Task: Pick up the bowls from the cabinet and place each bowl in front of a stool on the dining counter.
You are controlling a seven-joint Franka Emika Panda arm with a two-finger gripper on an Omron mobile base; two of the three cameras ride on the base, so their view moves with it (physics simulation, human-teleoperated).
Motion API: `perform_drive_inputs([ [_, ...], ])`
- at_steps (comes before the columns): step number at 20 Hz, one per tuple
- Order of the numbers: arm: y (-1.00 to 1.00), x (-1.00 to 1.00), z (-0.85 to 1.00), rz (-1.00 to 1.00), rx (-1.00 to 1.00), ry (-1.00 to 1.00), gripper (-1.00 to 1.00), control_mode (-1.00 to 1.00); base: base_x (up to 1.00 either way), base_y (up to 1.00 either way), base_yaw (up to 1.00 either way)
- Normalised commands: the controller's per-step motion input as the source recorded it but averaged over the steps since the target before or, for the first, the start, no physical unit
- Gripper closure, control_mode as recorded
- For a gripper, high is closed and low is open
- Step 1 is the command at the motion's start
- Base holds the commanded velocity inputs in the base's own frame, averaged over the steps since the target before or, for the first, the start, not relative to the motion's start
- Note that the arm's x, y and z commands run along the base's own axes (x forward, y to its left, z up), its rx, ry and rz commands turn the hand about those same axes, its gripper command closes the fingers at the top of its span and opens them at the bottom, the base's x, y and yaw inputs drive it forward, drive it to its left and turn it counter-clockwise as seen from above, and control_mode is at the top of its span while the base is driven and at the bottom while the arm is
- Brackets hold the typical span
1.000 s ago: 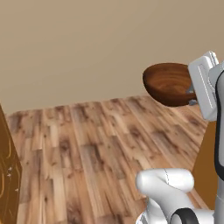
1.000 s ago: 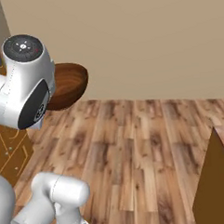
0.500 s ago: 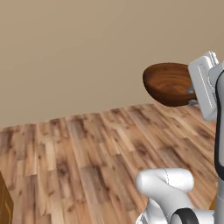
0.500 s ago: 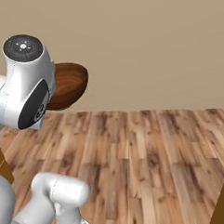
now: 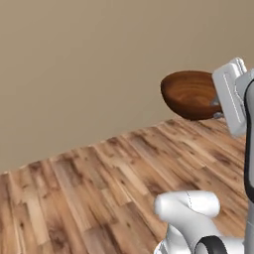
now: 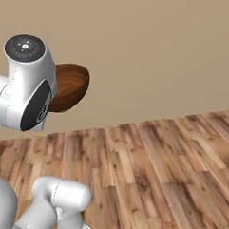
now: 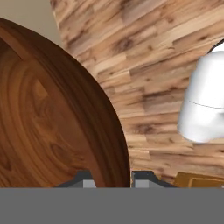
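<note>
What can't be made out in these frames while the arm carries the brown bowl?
- Dark brown wood-grained bowl: its right side is hidden by the white hand in the left base view; its left side is hidden by the arm's joint in the right base view; in the hand view it is cut off by the left edge.
- End effector: its fingertips barely show above the bottom band, straddling the bowl's rim.
- Small orange-brown wooden piece: cut off low in the hand view, unidentifiable.

wooden bowl (image 5: 191,94) held aloft, plank floor (image 5: 99,188)

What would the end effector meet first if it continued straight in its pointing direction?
Beyond the wooden bowl it grips by the rim, the end effector would likely meet the wooden floor first; depth is unclear.
</note>
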Motion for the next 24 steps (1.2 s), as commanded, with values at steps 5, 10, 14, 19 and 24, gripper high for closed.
perform_drive_inputs([
  [5, 0.0, 0.0, 0.0, 0.0, 0.0, 0.0, 1.0, 1.0, 0.5, 0.44, -0.77],
  [10, 0.0, 0.0, 0.0, 0.0, 0.0, 0.0, 1.0, 1.0, 0.23, 0.31, -0.89],
  [14, 0.0, 0.0, 0.0, 0.0, 0.0, 0.0, 1.0, 1.0, 0.25, 0.32, -0.88],
  [19, 0.0, 0.0, 0.0, 0.0, 0.0, 0.0, 1.0, 1.0, 0.42, 0.45, -0.83],
  [24, 0.0, 0.0, 0.0, 0.0, 0.0, 0.0, 1.0, 1.0, 0.64, 0.61, -0.76],
])
